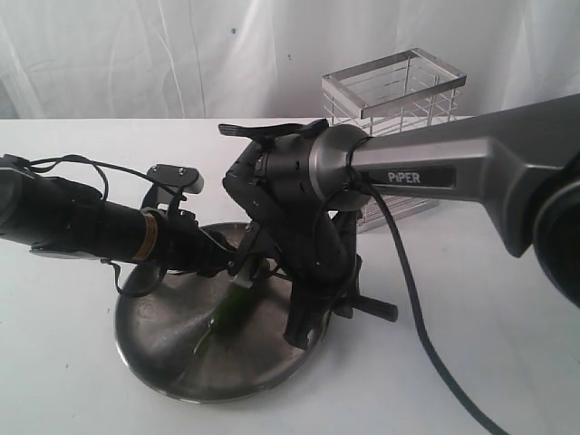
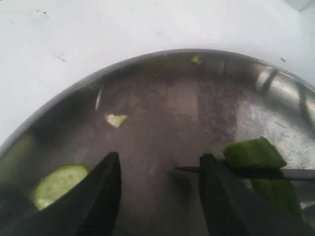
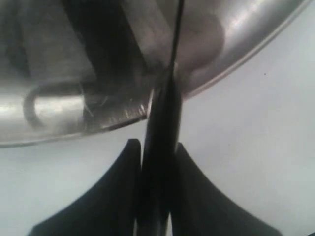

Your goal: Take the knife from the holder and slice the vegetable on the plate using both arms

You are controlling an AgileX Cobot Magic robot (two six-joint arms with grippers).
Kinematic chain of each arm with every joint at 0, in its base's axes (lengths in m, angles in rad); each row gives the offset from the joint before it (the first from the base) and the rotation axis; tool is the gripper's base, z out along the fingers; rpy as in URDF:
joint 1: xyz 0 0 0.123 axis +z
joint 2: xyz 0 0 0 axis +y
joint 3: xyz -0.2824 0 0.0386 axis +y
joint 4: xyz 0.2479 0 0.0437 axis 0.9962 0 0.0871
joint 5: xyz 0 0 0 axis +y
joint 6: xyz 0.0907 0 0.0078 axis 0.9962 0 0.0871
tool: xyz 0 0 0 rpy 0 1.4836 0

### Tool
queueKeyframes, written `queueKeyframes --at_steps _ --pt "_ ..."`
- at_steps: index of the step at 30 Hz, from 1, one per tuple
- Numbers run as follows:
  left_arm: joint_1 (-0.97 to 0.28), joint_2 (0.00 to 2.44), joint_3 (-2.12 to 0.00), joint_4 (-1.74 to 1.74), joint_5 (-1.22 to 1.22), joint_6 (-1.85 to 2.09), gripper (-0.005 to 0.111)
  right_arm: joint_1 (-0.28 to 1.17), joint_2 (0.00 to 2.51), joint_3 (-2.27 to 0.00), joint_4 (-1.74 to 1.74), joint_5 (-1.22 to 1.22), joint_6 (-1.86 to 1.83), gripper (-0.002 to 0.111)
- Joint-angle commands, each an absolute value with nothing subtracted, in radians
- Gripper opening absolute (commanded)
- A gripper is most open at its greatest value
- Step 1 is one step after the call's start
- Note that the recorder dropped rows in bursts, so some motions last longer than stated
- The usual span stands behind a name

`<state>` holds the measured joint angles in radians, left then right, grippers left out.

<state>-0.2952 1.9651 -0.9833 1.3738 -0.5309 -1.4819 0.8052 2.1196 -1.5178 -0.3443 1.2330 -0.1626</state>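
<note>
My right gripper (image 3: 156, 145) is shut on the black handle of the knife (image 3: 163, 123), and the thin blade runs out over the steel plate (image 3: 59, 110). The left gripper (image 2: 160, 157) hangs open low over the plate (image 2: 162, 93) with only bare metal between its fingers. A green piece of the vegetable (image 2: 253, 153) lies just outside one finger (image 2: 221, 196), and the knife blade (image 2: 290, 173) touches it. A cut slice (image 2: 59, 182) lies beyond the other finger. From the exterior view both arms meet over the plate (image 1: 159, 335), above the green vegetable (image 1: 231, 313).
The chrome wire holder (image 1: 394, 100) stands behind the plate at the back right, with no knife showing in it. Small green scraps (image 2: 116, 119) lie on the plate. The grey PIPER link (image 1: 453, 168) crosses from the right, with a black cable (image 1: 426, 335) hanging from it.
</note>
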Motion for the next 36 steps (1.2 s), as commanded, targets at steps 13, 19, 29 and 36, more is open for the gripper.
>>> queueKeyframes --at_steps 13,19,29,36 --pt "-0.304 2.013 -0.968 1.402 -0.53 -1.498 0.054 0.821 2.085 -1.489 -0.107 1.21 -0.153 0.0" --pt "-0.304 2.013 -0.968 1.402 -0.53 -1.498 0.054 0.817 2.086 -1.489 -0.1 1.128 -0.153 0.0" --pt "-0.304 2.013 -0.968 1.402 -0.576 -1.517 0.054 0.815 2.087 -1.512 -0.109 1.138 -0.129 0.0" --pt "-0.304 2.013 -0.968 1.43 -0.611 -1.549 0.054 0.815 2.087 -1.512 -0.155 1.221 -0.129 0.0"
